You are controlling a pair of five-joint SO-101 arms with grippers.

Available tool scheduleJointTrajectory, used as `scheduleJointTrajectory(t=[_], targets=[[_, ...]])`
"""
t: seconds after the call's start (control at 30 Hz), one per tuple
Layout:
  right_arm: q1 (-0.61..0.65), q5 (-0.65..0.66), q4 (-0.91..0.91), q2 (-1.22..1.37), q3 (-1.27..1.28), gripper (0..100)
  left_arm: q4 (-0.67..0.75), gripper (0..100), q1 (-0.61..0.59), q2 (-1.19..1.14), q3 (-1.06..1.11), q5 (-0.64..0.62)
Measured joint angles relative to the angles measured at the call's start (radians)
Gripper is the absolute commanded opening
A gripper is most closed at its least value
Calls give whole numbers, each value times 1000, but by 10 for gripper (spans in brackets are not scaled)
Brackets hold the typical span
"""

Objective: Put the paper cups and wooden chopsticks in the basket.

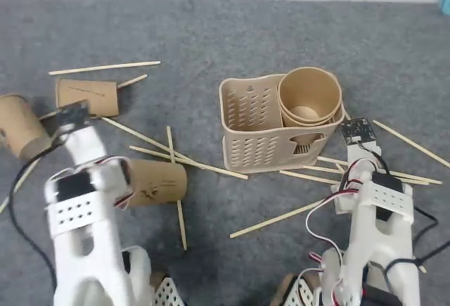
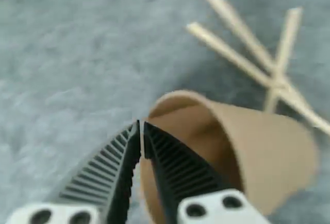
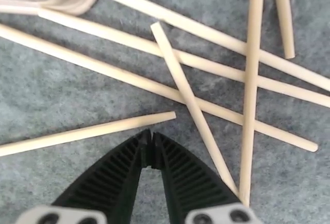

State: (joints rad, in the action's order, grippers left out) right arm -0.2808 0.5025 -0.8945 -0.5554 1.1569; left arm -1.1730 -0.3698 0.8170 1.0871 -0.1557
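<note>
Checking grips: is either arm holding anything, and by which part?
The left jaws seem shut on the paper cup at its rim, one inside its mouth. The right jaws hold nothing, shut above the chopsticks.

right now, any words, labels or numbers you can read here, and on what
None can be read.
Paper cup on its side, centre-left: a small dark mark, too small to read.
Cup farther back: a thin dark mark, unreadable.
Basket: a cut-out shape, no letters.
</note>
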Motion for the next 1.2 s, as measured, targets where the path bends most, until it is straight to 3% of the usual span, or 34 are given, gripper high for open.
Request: scheduleJointTrajectory(t=[0.2, 0.4, 0.57, 0.8, 1.0, 1.2], targets=[[0, 0, 0, 0, 0, 8, 0, 12, 213, 0, -80, -94], [0, 0, 0, 0, 0, 8, 25, 13, 420, 0, -106, -107], [0, 0, 0, 0, 0, 8, 81, 28, 485, 0, -106, -107], [0, 0, 0, 0, 0, 8, 84, 178, 493, 0, -44, -107], [0, 0, 0, 0, 0, 8, 83, 181, 436, 2, 20, -35], [0, 0, 0, 0, 0, 8, 83, 181, 284, 2, 21, 60]])
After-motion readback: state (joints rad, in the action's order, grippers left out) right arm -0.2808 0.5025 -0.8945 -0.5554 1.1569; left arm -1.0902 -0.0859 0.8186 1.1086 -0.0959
